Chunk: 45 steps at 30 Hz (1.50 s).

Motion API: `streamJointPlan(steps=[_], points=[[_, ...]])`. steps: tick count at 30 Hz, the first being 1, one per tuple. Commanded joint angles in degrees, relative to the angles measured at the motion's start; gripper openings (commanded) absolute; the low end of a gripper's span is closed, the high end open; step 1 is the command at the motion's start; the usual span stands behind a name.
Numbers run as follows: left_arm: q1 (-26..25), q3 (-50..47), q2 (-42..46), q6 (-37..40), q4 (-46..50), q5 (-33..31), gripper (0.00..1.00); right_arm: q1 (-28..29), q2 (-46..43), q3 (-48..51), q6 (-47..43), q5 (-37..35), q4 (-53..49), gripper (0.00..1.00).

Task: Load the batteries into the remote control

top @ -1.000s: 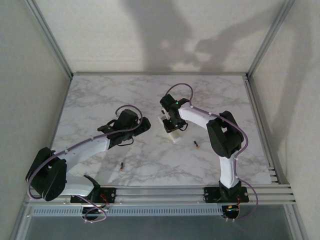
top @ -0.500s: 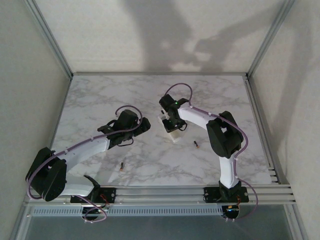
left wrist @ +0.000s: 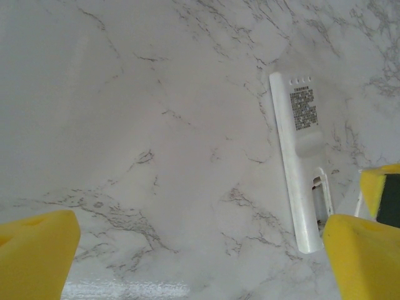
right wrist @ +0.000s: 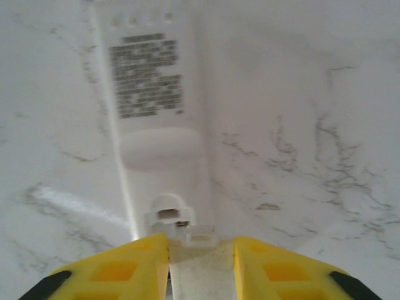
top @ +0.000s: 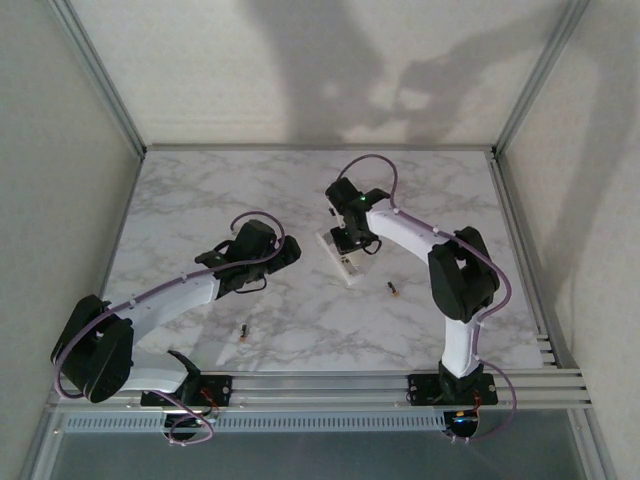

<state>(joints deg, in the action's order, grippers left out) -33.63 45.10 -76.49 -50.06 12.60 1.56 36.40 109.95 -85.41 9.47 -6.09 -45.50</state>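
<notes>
Two batteries (top: 243,329) (top: 393,289) lie loose toward the near edge of the tabletop (top: 200,200). My right hand (right wrist: 201,265) pinches narrow on the battery cover, lifted off the remote control (right wrist: 159,81), which lies mid-tabletop, label up. My left hand (left wrist: 200,250) gapes wide, empty. Risk: such short purchase could let the battery cover pivot or slip out.

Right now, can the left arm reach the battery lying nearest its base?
Probably yes. That battery lies alone on bare marble, closer to the near edge than the open left claw, with nothing over or around it. The left arm would have to fold back toward itself.
</notes>
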Motion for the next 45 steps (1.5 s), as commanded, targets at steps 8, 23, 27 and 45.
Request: streamJointPlan(steps=[8,23,27,45], points=[[0.76,-0.72,1.45,0.88,0.43,-0.68,1.00,-7.37,1.33,3.27,1.85,-1.86,1.43,0.34],[0.84,-1.15,2.57,1.01,1.97,-1.12,1.00,-8.59,5.56,4.90,2.92,-1.25,3.80,0.36],[0.84,-0.87,2.91,1.50,3.33,-1.57,1.00,-8.57,3.71,4.50,3.50,-0.60,3.56,0.44],[0.76,-7.55,11.15,-0.24,18.43,-2.50,0.85,-5.74,-15.48,14.47,9.89,7.14,12.87,0.90]])
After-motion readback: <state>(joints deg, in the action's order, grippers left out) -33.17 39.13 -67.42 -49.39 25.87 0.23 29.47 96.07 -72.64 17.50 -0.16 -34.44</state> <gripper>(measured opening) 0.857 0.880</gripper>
